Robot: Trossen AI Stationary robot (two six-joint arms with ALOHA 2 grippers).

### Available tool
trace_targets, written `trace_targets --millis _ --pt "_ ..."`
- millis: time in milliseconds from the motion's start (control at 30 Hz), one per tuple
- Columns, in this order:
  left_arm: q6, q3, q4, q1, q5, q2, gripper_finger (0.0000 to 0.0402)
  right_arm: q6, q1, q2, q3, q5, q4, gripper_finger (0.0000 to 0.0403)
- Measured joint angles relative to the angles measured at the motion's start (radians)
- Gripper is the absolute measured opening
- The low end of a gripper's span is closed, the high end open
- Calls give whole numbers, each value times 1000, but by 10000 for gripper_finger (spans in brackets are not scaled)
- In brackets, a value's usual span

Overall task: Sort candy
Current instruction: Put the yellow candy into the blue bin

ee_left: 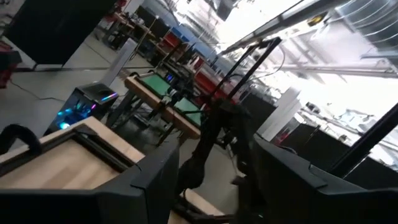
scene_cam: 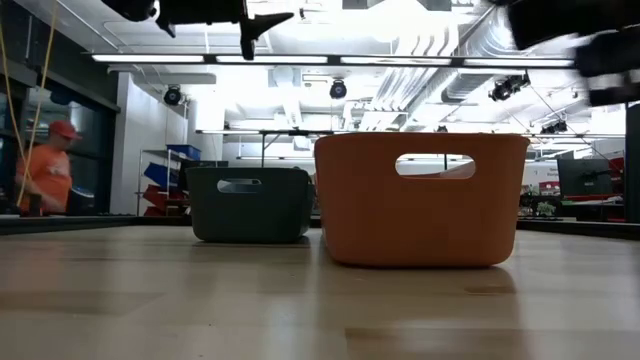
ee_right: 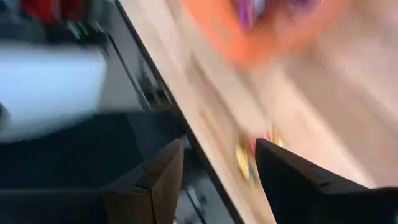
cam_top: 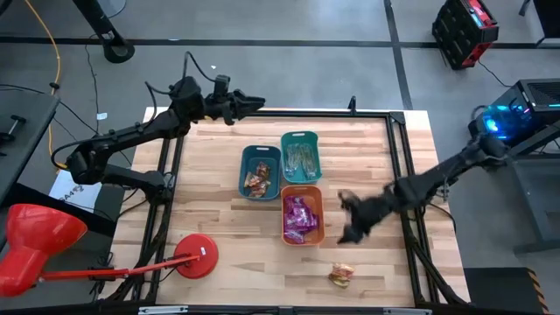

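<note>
Looking down from above, you see three bins in the middle of the table (cam_top: 219, 175). Your orange bin (cam_top: 303, 217) holds purple candy (cam_top: 297, 219). Your blue bin (cam_top: 260, 171) holds brown and gold candy (cam_top: 257, 180). Your teal bin (cam_top: 300, 157), in the upper middle, holds pale green sticks (cam_top: 300, 161).

One gold candy (cam_top: 340, 276) lies alone on the wood in the lower middle of the frame, well apart from the bins.

Your right gripper (cam_top: 349, 219) hangs just right of the orange bin and above that lone candy in the picture. Its fingers (ee_right: 292, 186) stand partly open and hold nothing.

Your left gripper (cam_top: 254, 102) waits at the upper left, over the far table edge. Its fingers (ee_left: 155, 180) are spread too, with nothing between them.
</note>
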Motion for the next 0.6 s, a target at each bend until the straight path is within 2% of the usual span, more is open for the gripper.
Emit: trace_targets --millis 167,267,367,500,600 --pt "34 0 -30 0 0 0 197 48 180 163 -1 -38 106 194" --pt "39 0 -37 8 8 0 197 33 214 272 0 -111 185 194" --pt "40 0 -53 18 10 0 197 -10 217 379 41 -170 177 194" --pt "40 0 -62 34 23 0 197 -144 217 510 155 -180 19 190" --pt "39 0 -76 43 47 0 197 -254 217 600 263 -126 -178 185"
